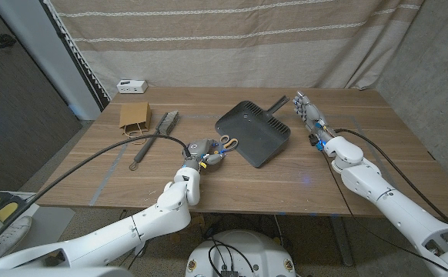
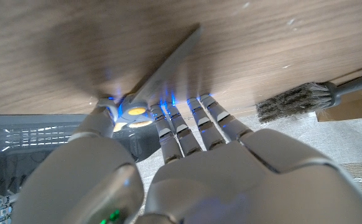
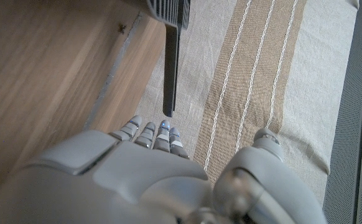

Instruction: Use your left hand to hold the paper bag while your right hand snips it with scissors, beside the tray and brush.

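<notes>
a: so, the paper bag [image 1: 134, 117] stands on the far left of the table [image 1: 347, 115], just left of the brush [image 1: 155, 135], well apart from both hands.
b: it looks light, thin and easily crushed. i'd pinch it by an upper edge or near the handles, gently, so it stays taut for the cut.
a: the left hand holds the scissors [image 1: 219, 148] just left of the dark tray [image 1: 253, 131], orange loops toward the tray. stiff, thin and flat to the wood, i'd guess, so awkward to lift; the loops are where to hold them.
b: the left hand [image 1: 202, 151] is right at them; in its wrist view the fingertips [image 2: 168, 113] touch the tabletop beside the scissors' pivot, and it grips the scissors.
a: the right hand [image 1: 305, 110] is beyond the tray's handle, fingers straight and close together, holding nothing.
</notes>
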Robot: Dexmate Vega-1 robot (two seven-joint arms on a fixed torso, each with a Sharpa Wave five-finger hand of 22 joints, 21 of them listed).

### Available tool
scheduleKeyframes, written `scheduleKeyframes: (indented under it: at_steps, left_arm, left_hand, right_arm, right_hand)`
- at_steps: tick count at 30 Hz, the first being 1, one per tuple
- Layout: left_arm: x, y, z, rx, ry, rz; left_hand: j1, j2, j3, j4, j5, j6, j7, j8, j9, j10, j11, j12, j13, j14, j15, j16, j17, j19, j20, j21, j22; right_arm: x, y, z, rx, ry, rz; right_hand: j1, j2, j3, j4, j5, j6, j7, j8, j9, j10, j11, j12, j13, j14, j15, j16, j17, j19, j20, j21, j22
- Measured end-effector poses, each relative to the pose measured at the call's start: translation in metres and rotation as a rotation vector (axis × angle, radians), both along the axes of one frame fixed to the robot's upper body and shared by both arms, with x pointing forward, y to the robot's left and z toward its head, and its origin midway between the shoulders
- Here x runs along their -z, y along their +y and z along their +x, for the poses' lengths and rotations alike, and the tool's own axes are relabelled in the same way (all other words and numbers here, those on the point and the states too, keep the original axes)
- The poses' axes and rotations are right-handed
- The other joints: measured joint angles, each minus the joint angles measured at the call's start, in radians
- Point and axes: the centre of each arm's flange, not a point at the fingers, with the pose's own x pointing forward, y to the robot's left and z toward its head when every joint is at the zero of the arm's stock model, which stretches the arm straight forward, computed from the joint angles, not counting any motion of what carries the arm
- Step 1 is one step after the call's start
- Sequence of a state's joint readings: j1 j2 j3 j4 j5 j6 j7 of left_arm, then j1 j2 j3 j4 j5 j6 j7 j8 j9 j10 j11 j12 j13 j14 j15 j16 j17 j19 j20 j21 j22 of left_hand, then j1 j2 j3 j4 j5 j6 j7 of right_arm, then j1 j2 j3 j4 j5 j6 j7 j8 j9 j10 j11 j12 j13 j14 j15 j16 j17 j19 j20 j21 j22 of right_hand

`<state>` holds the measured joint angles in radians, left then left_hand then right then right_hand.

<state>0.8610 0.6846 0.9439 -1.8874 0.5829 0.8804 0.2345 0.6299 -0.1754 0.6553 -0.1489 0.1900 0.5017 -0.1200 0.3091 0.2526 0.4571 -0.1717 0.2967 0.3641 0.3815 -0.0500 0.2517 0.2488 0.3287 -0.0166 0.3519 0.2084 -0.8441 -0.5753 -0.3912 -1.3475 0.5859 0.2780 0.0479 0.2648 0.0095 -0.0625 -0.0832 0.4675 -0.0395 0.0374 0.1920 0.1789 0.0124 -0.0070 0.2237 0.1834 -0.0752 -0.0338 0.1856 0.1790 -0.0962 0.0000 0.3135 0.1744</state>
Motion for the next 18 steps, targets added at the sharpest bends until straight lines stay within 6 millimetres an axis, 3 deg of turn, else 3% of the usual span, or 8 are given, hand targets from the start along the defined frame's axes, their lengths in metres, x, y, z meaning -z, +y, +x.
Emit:
scheduleKeyframes:
  at_steps: [16,18]
  left_arm:
    - [0.0022,0.0077,-0.0033,-0.021,-0.029,-0.003]
    - [0.0015,0.0077,-0.0055,-0.019,-0.036,-0.005]
  left_hand:
    - [0.021,-0.006,0.022,0.022,-0.007,0.027,-0.027,0.014,0.000,0.028,-0.028,0.007,0.000,0.007,-0.007,0.004,0.003,0.014,-0.014,0.007,-0.002]
    - [0.046,0.004,0.023,0.023,-0.008,0.027,-0.027,0.018,0.000,0.030,-0.030,0.009,0.000,0.012,-0.010,0.007,0.003,0.014,-0.014,0.007,-0.002]
  right_arm:
    - [-0.0021,0.0018,0.0018,-0.011,0.007,-0.011]
    - [-0.0021,0.0012,0.0018,-0.011,0.008,-0.011]
  right_hand:
    - [0.007,0.015,0.000,0.000,0.000,0.000,0.000,0.000,0.000,0.000,0.000,0.000,0.000,0.000,0.000,0.000,0.000,0.005,0.005,-0.008,0.000]
    - [0.007,0.015,0.000,0.000,0.000,0.000,0.000,0.000,0.000,0.000,0.000,0.000,0.000,0.000,0.000,0.000,0.000,0.005,0.005,-0.008,0.000]
